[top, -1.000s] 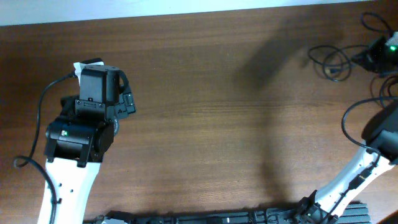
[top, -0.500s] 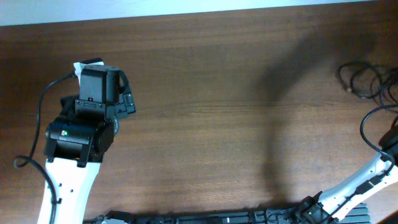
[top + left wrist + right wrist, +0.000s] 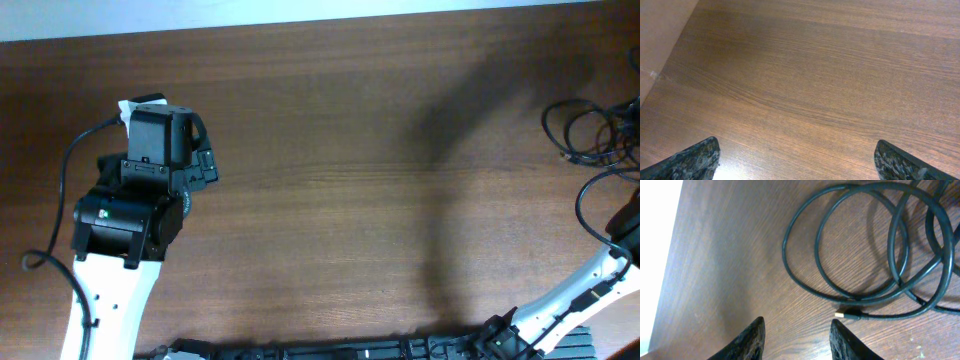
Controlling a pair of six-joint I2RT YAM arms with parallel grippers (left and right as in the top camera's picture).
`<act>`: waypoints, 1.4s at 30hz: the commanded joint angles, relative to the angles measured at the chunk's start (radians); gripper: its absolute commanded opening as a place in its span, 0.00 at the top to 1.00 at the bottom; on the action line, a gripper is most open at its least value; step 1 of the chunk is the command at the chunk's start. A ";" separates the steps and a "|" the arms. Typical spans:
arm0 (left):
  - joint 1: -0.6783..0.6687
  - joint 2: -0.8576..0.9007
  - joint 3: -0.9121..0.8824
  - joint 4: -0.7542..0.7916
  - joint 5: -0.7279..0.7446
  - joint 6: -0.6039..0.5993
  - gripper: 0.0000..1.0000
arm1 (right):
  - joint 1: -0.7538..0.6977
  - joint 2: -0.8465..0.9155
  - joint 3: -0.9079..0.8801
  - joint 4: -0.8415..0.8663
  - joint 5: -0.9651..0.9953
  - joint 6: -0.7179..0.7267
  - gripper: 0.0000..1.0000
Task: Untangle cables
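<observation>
1. The cables (image 3: 875, 255) lie in overlapping dark loops on the wooden surface (image 3: 340, 150), at its far right edge in the overhead view (image 3: 590, 135); several loops cross one another; a small plug with a gold-coloured tip (image 3: 846, 314) rests on the wood just under the loops.
2. The right hand (image 3: 797, 340) sits just short of the plug; its two fingers stand apart with bare wood between them, gripping nothing.
3. The left hand (image 3: 800, 160) is well apart from the cables, over the left side of the surface; its fingers are spread wide and hold nothing.
4. No writing or brand can be read; only a small green mark shows on the left arm (image 3: 102, 212).
</observation>
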 commanded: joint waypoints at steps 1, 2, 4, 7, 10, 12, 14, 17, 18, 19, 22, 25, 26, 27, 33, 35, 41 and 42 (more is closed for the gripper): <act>0.004 -0.011 0.007 0.002 -0.014 -0.016 0.01 | 0.010 -0.119 -0.006 -0.007 0.013 -0.011 0.55; 0.004 -0.011 0.007 0.002 -0.014 -0.016 0.01 | 0.016 -0.158 -0.006 -0.013 0.048 -0.012 0.54; 0.004 -0.011 0.007 0.002 -0.014 -0.016 0.01 | 0.042 -0.254 -0.006 -0.035 0.123 -0.040 0.50; 0.004 -0.011 0.007 0.002 -0.014 -0.016 0.01 | 0.089 -0.347 -0.006 -0.060 0.184 -0.050 0.45; 0.004 -0.011 0.007 0.002 -0.014 -0.017 0.01 | 0.185 -0.449 -0.006 -0.098 0.267 -0.064 0.38; 0.004 -0.011 0.007 0.002 -0.014 -0.017 0.01 | 0.265 -0.507 -0.006 -0.137 0.290 -0.071 0.33; 0.004 -0.011 0.007 0.002 -0.014 -0.016 0.01 | 0.335 -0.546 -0.006 -0.162 0.290 -0.079 0.31; 0.004 -0.011 0.007 0.002 -0.014 -0.017 0.01 | 0.452 -0.594 -0.006 -0.189 0.322 -0.079 0.28; 0.004 -0.011 0.007 0.002 -0.014 -0.016 0.01 | 0.488 -0.607 -0.006 -0.195 0.344 -0.078 0.27; 0.004 -0.011 0.007 0.002 -0.014 -0.016 0.01 | 0.516 -0.618 -0.006 -0.198 0.363 -0.078 0.26; 0.004 -0.011 0.007 0.002 -0.014 -0.016 0.01 | 0.634 -0.670 -0.006 -0.200 0.450 -0.078 0.25; 0.004 -0.011 0.007 0.002 -0.014 -0.016 0.01 | 0.747 -0.707 -0.006 -0.198 0.604 -0.078 0.24; 0.004 -0.011 0.007 0.002 -0.014 -0.016 0.01 | 0.780 -0.713 -0.006 -0.199 0.639 -0.078 0.24; 0.004 -0.011 0.007 0.002 -0.014 -0.016 0.01 | 0.811 -0.717 -0.006 -0.201 0.665 -0.078 0.24; 0.004 -0.011 0.007 0.002 -0.014 -0.016 0.01 | 0.921 -0.701 -0.007 -0.201 0.724 -0.078 0.23; 0.004 -0.011 0.007 0.002 -0.014 -0.016 0.01 | 0.921 -0.691 -0.007 -0.201 0.724 -0.078 0.17; 0.004 -0.011 0.007 0.002 -0.014 -0.016 0.01 | 0.921 -0.684 -0.007 -0.202 0.724 -0.078 0.01; 0.004 -0.011 0.007 0.002 -0.014 -0.017 0.01 | 0.921 -0.684 -0.007 -0.202 0.724 -0.078 0.01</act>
